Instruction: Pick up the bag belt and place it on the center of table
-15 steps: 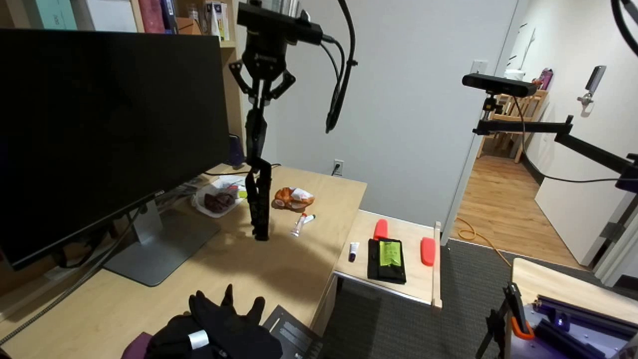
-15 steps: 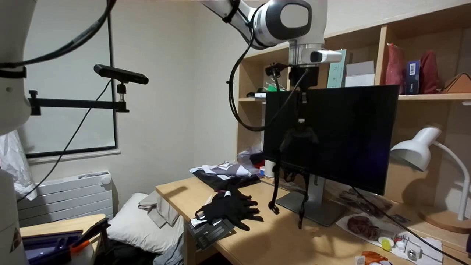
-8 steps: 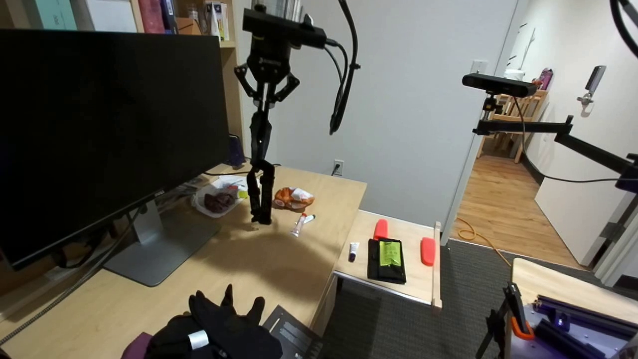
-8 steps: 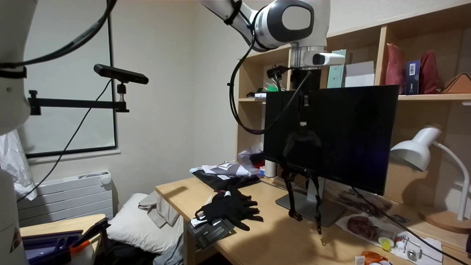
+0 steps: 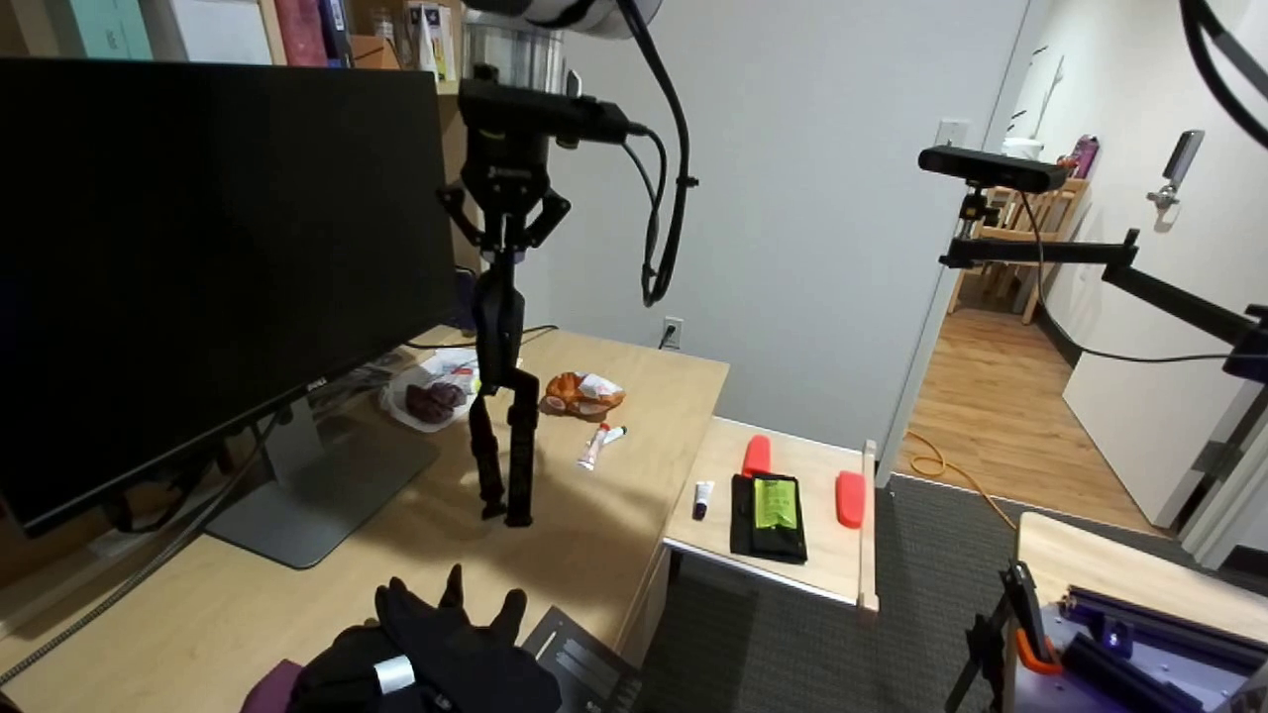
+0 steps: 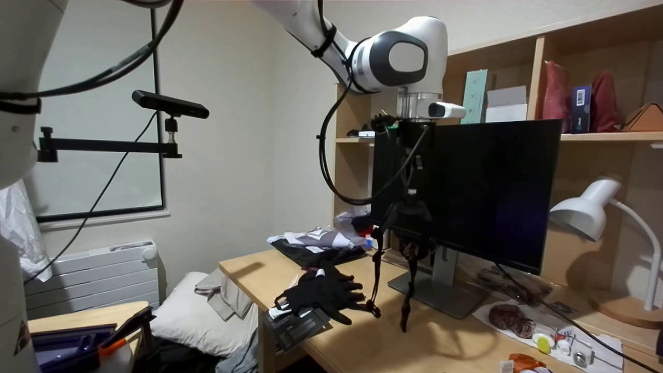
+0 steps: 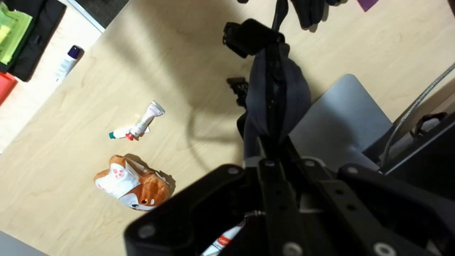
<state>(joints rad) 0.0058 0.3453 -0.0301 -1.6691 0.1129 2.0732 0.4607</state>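
Over one desk (image 5: pixel 198 624), before one dark monitor (image 6: pixel 497 186), hangs one bag belt (image 5: pixel 497 337), long axis vertical, two ends pointing down; against the monitor, in an exterior view, its upper part is hard to distinguish. One pincer (image 5: pixel 503 253) is clenched on its top. Two small tubes (image 7: pixel 145 120) lie crossed.

Your gripper (image 5: pixel 503 255) pointing down, its fingers (image 7: pixel 275 185) pinched close together, your wrist (image 6: pixel 396 59) above it, your arm (image 6: pixel 300 23) slanted higher up

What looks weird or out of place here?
The black printed card by the black gloves sticks out past the edge of the desk, as if it might slip off. I see nothing spilled.
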